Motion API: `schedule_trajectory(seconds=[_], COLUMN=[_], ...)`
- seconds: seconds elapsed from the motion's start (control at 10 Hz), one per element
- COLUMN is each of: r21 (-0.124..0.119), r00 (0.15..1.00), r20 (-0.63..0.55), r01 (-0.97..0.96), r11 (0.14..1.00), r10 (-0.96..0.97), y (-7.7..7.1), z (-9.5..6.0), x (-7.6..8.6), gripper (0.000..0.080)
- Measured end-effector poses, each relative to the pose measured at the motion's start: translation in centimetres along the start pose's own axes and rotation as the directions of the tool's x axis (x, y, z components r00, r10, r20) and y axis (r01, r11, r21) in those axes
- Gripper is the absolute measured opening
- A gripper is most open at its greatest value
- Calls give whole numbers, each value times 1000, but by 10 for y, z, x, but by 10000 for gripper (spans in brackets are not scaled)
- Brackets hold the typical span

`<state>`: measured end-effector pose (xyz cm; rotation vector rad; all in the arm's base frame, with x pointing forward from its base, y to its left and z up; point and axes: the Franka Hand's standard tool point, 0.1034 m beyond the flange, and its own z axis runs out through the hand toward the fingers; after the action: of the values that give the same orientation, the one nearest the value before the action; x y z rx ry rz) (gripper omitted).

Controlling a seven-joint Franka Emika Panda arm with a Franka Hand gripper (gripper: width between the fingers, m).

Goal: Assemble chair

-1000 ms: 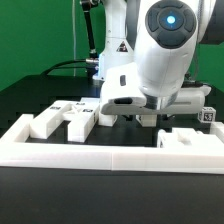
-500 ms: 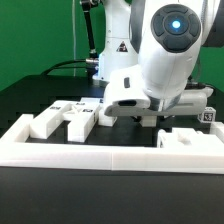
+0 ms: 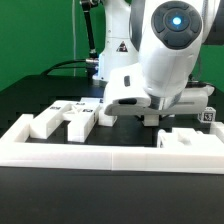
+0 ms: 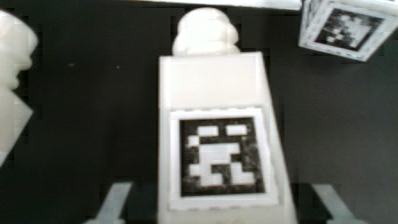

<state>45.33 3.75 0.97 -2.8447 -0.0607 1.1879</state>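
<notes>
The robot arm is filling the middle of the exterior view. Since a second ago its rounded head has been drifting a little toward the exterior view's right, hardly moving over the last half second, while the loose pieces are lying just where they lay before. The border wall is running across the front of the black counter. Just behind the border wall, toward the exterior view's left, the left block and the tagged block of the chair are sitting side by side. Behind the border wall toward the exterior view's right, the notched part is resting close against it. The small tagged piece is standing a little farther back from the border wall. The tool is hanging low over the counter behind the border wall, between the tagged block and the notched part. In the wrist view the long bar is lying flat on the dark counter directly under the tool, its square marker facing up and a rounded peg sticking out of its far end. The fingers are closed in, one on each side of the long bar's near end, so they are most likely gripping it. The small tagged piece is showing past the peg end, apart from the long bar.
</notes>
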Motion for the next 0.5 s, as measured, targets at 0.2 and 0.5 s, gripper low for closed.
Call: schedule_trajectory(seconds=[0.2,0.5], r21=[-6,16], r00=[1000,998], r20=[1,-58], r01=[-3,-7], r11=[1000,1000], r10=[3,8], y=[-14,-24], z=[-29,-92], x=[-5,-4], gripper=[288,289])
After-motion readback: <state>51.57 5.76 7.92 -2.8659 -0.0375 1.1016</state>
